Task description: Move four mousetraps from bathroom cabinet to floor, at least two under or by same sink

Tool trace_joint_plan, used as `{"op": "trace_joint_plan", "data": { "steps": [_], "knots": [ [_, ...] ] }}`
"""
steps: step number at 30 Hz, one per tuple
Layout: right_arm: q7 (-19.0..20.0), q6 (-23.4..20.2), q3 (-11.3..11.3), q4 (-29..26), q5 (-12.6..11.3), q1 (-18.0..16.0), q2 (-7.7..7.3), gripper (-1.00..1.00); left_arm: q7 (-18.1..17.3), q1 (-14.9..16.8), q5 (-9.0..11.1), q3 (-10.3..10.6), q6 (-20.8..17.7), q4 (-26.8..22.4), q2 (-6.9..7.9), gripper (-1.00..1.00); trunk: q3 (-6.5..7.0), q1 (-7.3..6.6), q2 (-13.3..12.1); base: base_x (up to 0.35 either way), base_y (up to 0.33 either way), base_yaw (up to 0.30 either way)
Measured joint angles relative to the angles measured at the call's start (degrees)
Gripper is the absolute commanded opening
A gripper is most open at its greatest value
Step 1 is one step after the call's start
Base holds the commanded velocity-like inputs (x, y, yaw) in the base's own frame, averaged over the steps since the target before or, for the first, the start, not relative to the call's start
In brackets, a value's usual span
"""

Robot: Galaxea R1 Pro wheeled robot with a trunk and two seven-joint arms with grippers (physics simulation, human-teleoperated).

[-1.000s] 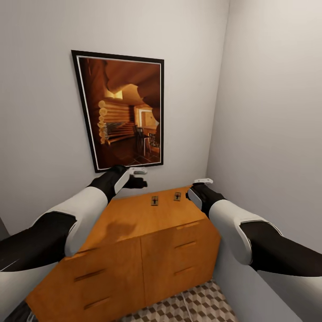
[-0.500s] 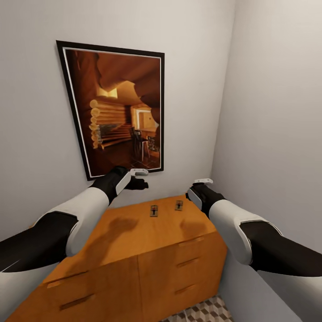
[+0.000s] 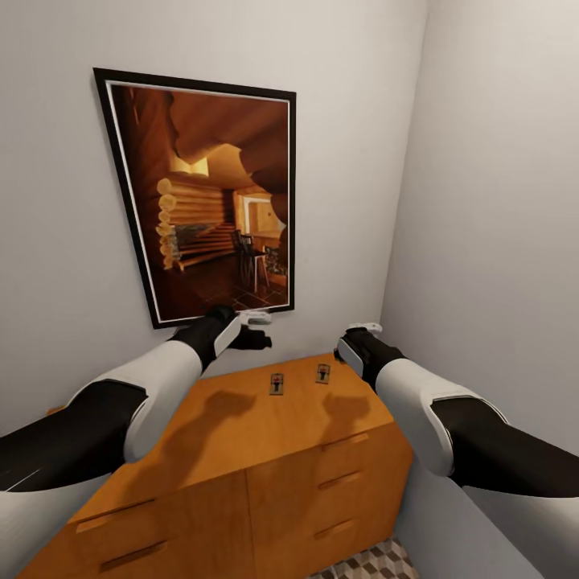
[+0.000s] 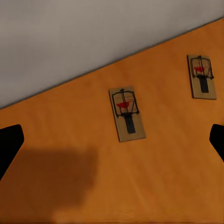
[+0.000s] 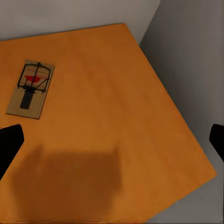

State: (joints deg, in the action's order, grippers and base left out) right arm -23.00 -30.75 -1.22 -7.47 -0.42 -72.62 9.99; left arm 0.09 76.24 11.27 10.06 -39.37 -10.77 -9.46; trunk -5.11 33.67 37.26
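Observation:
Two mousetraps lie flat on top of the orange-brown cabinet [image 3: 241, 434], near its back edge by the wall: one [image 3: 277, 383] to the left, the other [image 3: 322, 372] to the right. My left gripper [image 3: 251, 338] hovers above and left of them, open; the left wrist view looks down on both mousetraps [image 4: 127, 113] [image 4: 201, 76] between its dark fingertips [image 4: 9, 145]. My right gripper [image 3: 354, 347] hangs open above the cabinet's right end; its wrist view has one mousetrap [image 5: 31, 88] off to the side. The sink is out of view.
A large framed picture [image 3: 209, 201] hangs on the wall behind the cabinet. A grey side wall [image 3: 498, 241] stands close on the right, right by the cabinet's end. A corner of the cube-patterned bathroom floor [image 3: 378, 563] shows below the drawer fronts.
The whole view has closed in on the cabinet, so the camera moved. The left gripper has edged slightly toward the traps. Both traps lie where they were.

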Motion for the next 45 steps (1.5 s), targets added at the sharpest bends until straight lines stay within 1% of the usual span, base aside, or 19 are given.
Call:
{"op": "trace_joint_plan", "data": {
  "steps": [8, 15, 18, 19, 24, 28, 45],
  "knots": [
    [0.3, -2.2, -0.1, 0.0, -0.2, 0.0, 0.0, 1.0, -0.3, 0.0, 0.1, 0.0, 0.6, 3.8, -0.1, 1.0, 0.0, 0.0, 0.0, 0.005, 0.0, 0.0],
    [0.7, -2.7, -0.1, 0.0, -0.3, 0.0, 0.0, 1.0, -0.4, 0.0, 0.0, 0.0, 3.7, 5.7, -0.01, 1.0, 0.0, 0.0, 0.0, 0.001, 0.0, 0.0],
    [1.8, -2.8, -0.1, 0.0, -0.3, 0.0, 0.0, 1.0, -0.4, -0.1, -0.1, 0.0, 5.2, 6.5, 0.04, 1.0, 0.0, 0.0, 0.0, 0.0, 0.0, 0.0],
    [1.9, -2.8, -0.1, 0.0, -0.3, 0.0, 0.0, 1.0, -0.4, -0.1, -0.1, 0.0, 5.3, 6.5, 0.04, 1.0, 0.0, 0.0, 0.0, 0.0, 0.0, 0.0],
    [4.4, -2.8, -0.2, 0.0, -0.3, 0.0, 0.0, 1.0, -0.5, -0.1, -0.1, 0.0, 6.1, 6.9, 0.04, 1.0, 0.0, 0.0, 0.0, 0.0, 0.0, 0.0],
    [5.3, -2.8, -0.1, 0.0, -0.2, 0.0, 0.0, 1.0, -0.5, -0.1, -0.1, 0.0, 6.2, 7.0, 0.04, 1.0, 0.0, 0.0, 0.0, 0.0, 0.0, 0.0],
    [5.8, -2.7, -0.1, 0.0, 0.0, 0.0, 0.0, 1.0, -0.4, 0.0, -0.1, 0.0, 6.3, 7.0, 0.01, 1.0, 0.0, 0.0, 0.0, 0.0, 0.0, 0.0]
  ]
}}
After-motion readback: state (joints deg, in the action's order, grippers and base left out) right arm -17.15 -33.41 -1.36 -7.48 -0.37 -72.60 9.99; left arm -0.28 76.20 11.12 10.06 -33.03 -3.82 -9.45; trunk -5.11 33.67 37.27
